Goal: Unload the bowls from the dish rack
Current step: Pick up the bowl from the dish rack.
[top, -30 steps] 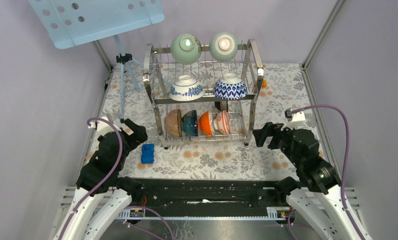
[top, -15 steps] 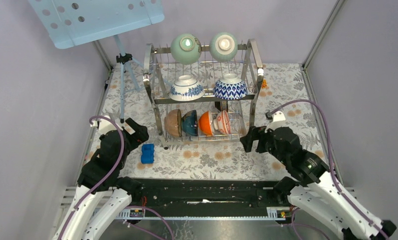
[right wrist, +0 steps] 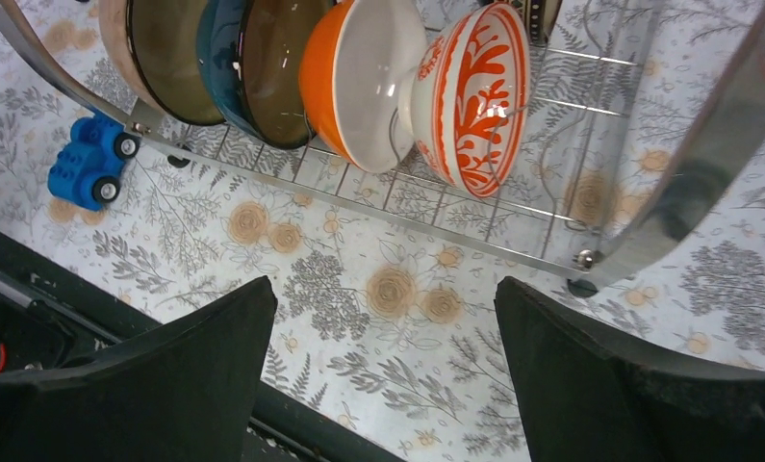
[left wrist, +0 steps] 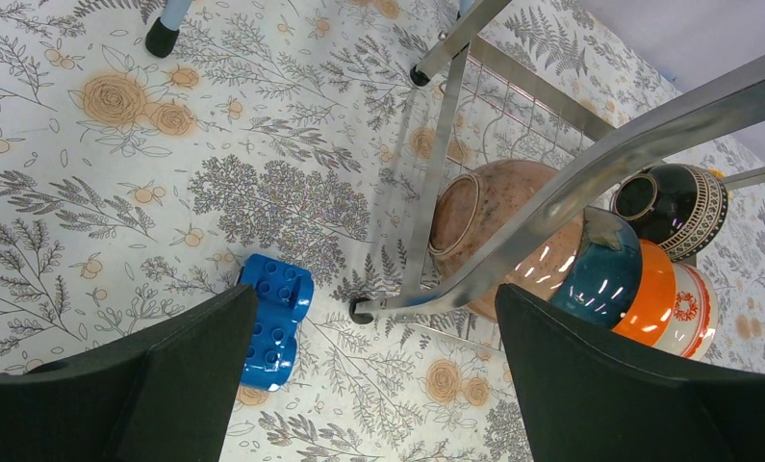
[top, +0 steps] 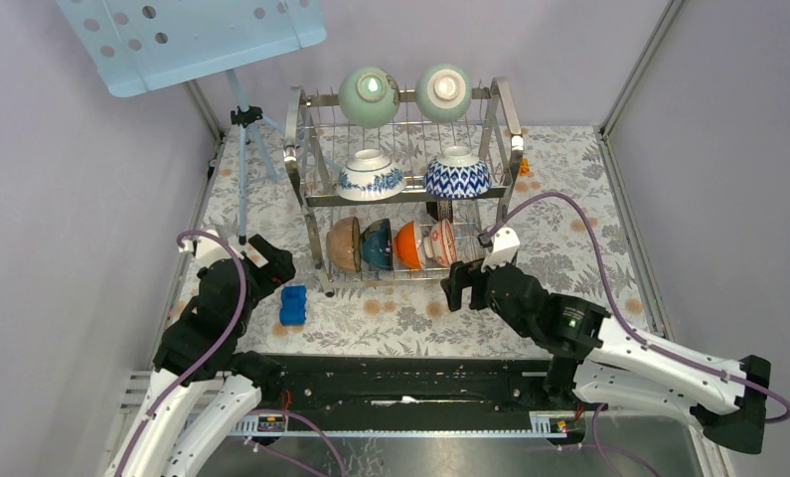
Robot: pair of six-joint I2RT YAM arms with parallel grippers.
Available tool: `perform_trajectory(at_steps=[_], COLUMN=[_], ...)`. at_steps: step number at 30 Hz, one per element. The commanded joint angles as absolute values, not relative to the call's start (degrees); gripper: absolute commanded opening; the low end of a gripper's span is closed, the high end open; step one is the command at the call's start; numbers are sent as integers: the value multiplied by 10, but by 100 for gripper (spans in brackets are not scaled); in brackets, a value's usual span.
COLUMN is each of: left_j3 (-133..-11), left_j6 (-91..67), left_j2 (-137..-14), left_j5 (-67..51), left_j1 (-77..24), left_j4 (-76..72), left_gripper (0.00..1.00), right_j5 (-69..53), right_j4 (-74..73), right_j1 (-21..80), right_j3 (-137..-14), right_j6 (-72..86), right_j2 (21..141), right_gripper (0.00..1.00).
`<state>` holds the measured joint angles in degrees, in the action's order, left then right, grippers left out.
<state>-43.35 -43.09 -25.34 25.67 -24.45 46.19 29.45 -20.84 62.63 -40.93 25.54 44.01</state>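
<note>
nine bowls (top: 369, 96) sat in the dish rack (top: 410, 198). the left gripper (top: 276, 266) and right gripper (top: 457, 288) gaped empty. the red-patterned bowl (right wrist: 470, 96), nearest, looked hard, slick, breakable; best pinched across its rim.

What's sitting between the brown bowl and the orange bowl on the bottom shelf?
The dark teal bowl, standing on edge; the top external view shows it.

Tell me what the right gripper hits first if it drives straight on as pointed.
Probably the flowered table cover, just short of the steel wire dish rack, below the red-patterned white bowl; depth is unclear.
</note>
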Motion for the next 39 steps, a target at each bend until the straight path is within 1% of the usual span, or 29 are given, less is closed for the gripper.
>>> perform_trajectory(at_steps=[1,7,10,14,20,24,30,36,39], left_j3=[-432,-430,-429,-427,-425,-425,-425,-425,-424], left_j6=[-425,-423,-421,-419,-418,-418,-420,-421,-422], left_j2=[-247,-245,-244,-243,-242,-239,-239,-243,-245], left_j5=[252,244,242,238,235,235,236,238,241], left_j1=[-243,-243,-243,-242,-243,-243,-243,-243,-242], left_j4=[435,431,429,426,424,424,424,424,424], left_gripper=[99,99,99,99,99,99,99,99,99], right_j5=[318,321,343,383,414,417,363,297,274], right_j4=[-97,15,51,77,106,149,236,268,278], right_j1=[632,632,631,631,625,599,546,509,499], right_j3=[-384,-337,-322,-316,-317,-292,-243,-236,-240], right_j6=[298,341,359,358,338,323,284,255,248], right_j2=[470,498,502,505,537,541,519,531,546], right_gripper=[91,86,81,72,67,64,60,57,54])
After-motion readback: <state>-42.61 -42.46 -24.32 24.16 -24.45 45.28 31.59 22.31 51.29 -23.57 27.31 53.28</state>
